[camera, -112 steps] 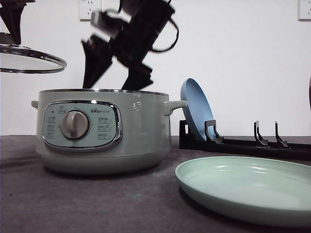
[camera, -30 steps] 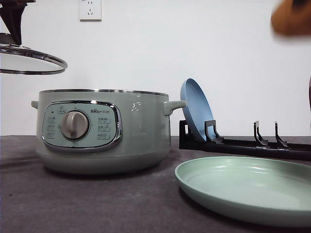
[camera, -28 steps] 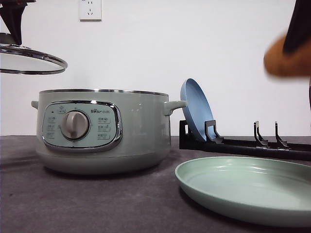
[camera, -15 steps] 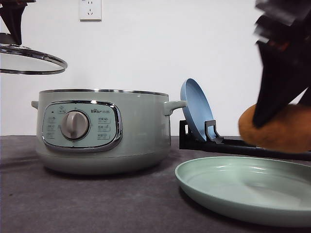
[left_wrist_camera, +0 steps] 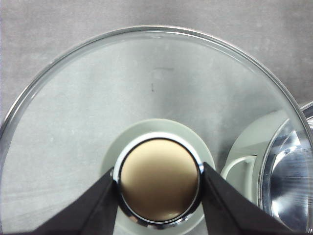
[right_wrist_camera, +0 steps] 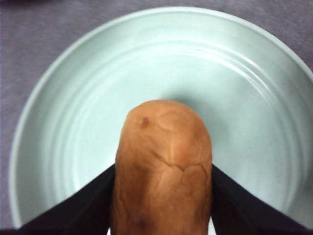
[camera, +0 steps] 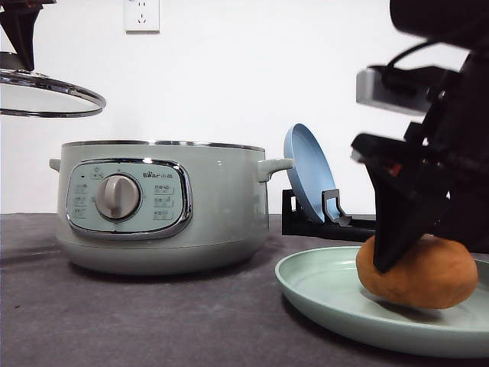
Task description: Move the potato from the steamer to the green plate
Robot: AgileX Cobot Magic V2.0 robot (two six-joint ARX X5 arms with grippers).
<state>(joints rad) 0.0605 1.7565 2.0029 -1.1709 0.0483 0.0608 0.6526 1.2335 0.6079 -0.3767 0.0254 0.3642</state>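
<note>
The orange-brown potato (camera: pixel 419 271) rests in the pale green plate (camera: pixel 328 294) at the front right, and my right gripper (camera: pixel 428 260) is shut on it, its black fingers (camera: pixel 397 229) down its sides. In the right wrist view the potato (right_wrist_camera: pixel 164 166) sits over the green plate (right_wrist_camera: pixel 68 107) between both fingers. The sage-green steamer (camera: pixel 164 206) stands lidless at the left. My left gripper (left_wrist_camera: pixel 159 188) is shut on the knob of the glass lid (left_wrist_camera: pixel 98 98), held up at the far left above the steamer; the lid (camera: pixel 46 92) hangs there in the front view.
A blue plate (camera: pixel 307 172) stands upright in a black dish rack (camera: pixel 336 222) behind the green plate. The steamer's rim and a side handle (left_wrist_camera: pixel 239 171) lie under the lid's edge. Grey table surface (camera: pixel 153 321) stretches in front of the steamer.
My right gripper has come down from the upper right with the potato, which now lies on the green plate. The left gripper and lid have not moved.
</note>
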